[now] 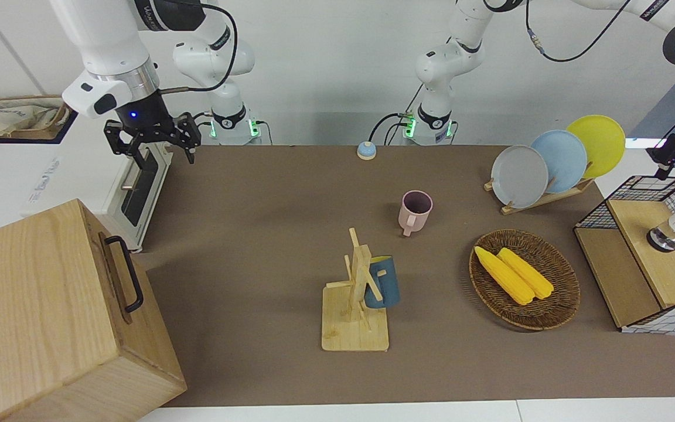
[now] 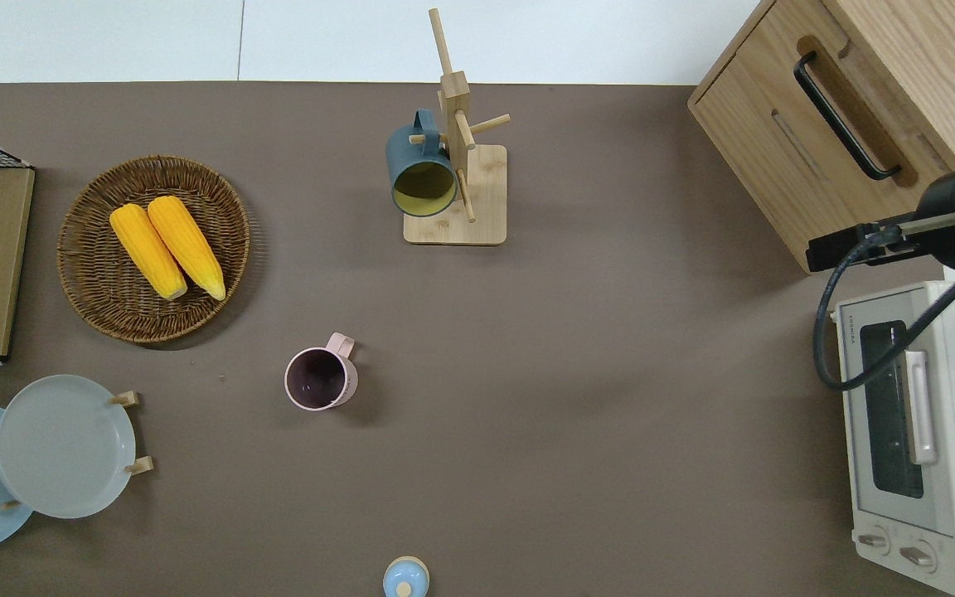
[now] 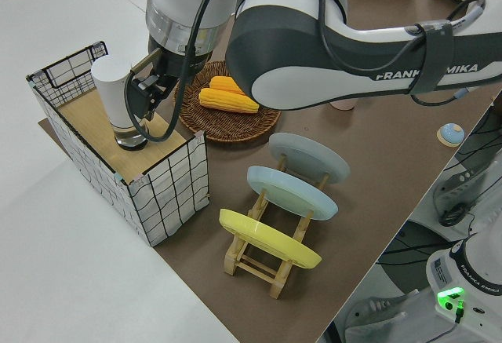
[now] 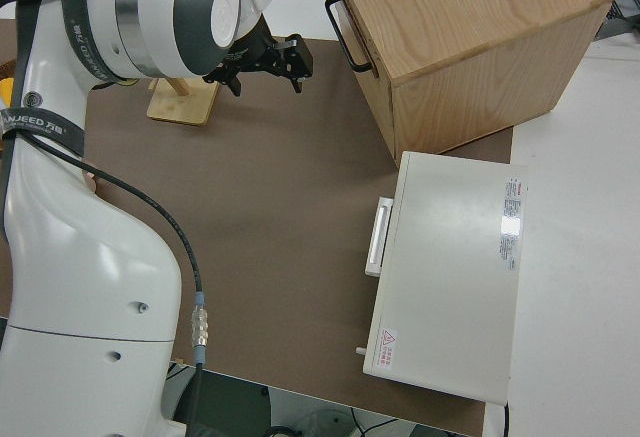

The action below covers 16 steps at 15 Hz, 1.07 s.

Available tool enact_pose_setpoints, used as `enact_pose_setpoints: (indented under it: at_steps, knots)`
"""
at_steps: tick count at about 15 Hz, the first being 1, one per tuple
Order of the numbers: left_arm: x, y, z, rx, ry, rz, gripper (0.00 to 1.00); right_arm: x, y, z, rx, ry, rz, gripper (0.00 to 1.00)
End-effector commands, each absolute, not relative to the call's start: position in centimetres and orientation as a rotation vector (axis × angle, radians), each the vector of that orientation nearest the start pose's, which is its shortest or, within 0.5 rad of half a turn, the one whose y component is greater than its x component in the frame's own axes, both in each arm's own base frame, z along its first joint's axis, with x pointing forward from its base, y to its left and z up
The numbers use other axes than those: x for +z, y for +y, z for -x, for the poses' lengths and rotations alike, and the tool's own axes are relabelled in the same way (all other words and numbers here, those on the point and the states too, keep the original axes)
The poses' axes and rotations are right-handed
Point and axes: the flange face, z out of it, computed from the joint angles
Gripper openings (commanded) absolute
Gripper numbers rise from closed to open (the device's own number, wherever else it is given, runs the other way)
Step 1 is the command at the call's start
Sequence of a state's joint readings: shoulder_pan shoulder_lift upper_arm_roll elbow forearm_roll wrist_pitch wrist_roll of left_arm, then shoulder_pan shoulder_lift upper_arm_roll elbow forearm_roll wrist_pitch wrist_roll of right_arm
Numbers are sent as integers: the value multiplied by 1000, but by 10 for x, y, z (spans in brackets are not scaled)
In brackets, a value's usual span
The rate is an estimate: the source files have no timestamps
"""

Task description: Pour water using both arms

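Still, the pour looked barely begun. The left gripper (image 3: 145, 96) sat beside a white bottle (image 3: 118, 100) standing on the shelf in the wire basket (image 3: 169, 190) at the left arm's end; its fingers had not closed on it. The right gripper (image 1: 153, 140) hung open and empty at the toaster oven (image 1: 132, 187) end. The pink mug (image 2: 320, 379) stood upright mid-table, apparently empty. Grasping, lifting, carrying and pouring all seemed left to do.

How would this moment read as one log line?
left gripper: at white bottle | right gripper: open, empty, by toaster oven | pink mug: upright on table
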<state>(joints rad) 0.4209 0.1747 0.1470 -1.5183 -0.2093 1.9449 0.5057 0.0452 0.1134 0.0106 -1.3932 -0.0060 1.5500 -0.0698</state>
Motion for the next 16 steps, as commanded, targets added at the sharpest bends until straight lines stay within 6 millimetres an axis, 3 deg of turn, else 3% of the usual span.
enact_pose_setpoints:
  at_steps: [1, 7, 12, 16]
  knots:
    - [606, 287, -548, -342, -180, 3118, 1000, 645, 30, -584, -68, -219, 3118, 992]
    - [633, 199, -551, -204, -250, 3128, 1000, 645, 30, -584, -70, -219, 3118, 992]
    - [634, 99, -566, -101, -215, 3121, 1000, 645, 30, -584, -70, -221, 3118, 992]
    - [628, 53, -566, -4, -106, 3145, 1000, 645, 29, -584, -70, -216, 3118, 992]
